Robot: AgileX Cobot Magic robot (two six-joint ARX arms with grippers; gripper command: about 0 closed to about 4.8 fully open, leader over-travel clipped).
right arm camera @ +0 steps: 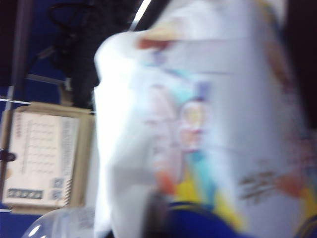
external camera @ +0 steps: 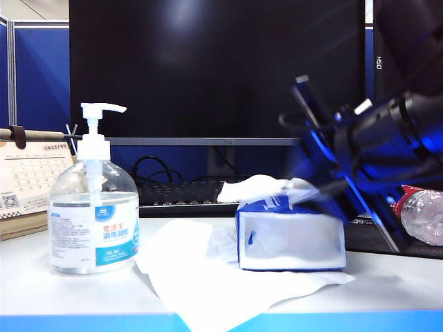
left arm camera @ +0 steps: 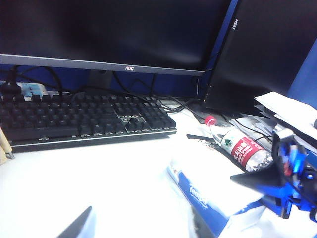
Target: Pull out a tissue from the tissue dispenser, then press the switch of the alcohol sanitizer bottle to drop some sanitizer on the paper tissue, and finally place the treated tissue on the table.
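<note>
The alcohol sanitizer bottle (external camera: 93, 221) stands at the left of the table (external camera: 62, 294), its white pump switch (external camera: 101, 109) untouched. The blue tissue dispenser (external camera: 291, 235) lies right of centre, and a white tissue (external camera: 255, 188) sticks up from its top. My right gripper (external camera: 301, 188) is a blur at the top of the pack, right at that tissue. The right wrist view is filled by blurred white tissue (right arm camera: 119, 148) and pack, so the jaws cannot be read. In the left wrist view the pack (left arm camera: 208, 193) shows beside my left gripper (left arm camera: 138, 230), which is open and empty, away from the bottle.
A large white paper sheet (external camera: 208, 280) lies under and in front of the pack. A desk calendar (external camera: 24, 187) stands behind the bottle. A black keyboard (external camera: 180, 195) and a monitor (external camera: 214, 69) are at the back, with a red-labelled water bottle (external camera: 422, 216) lying at the right.
</note>
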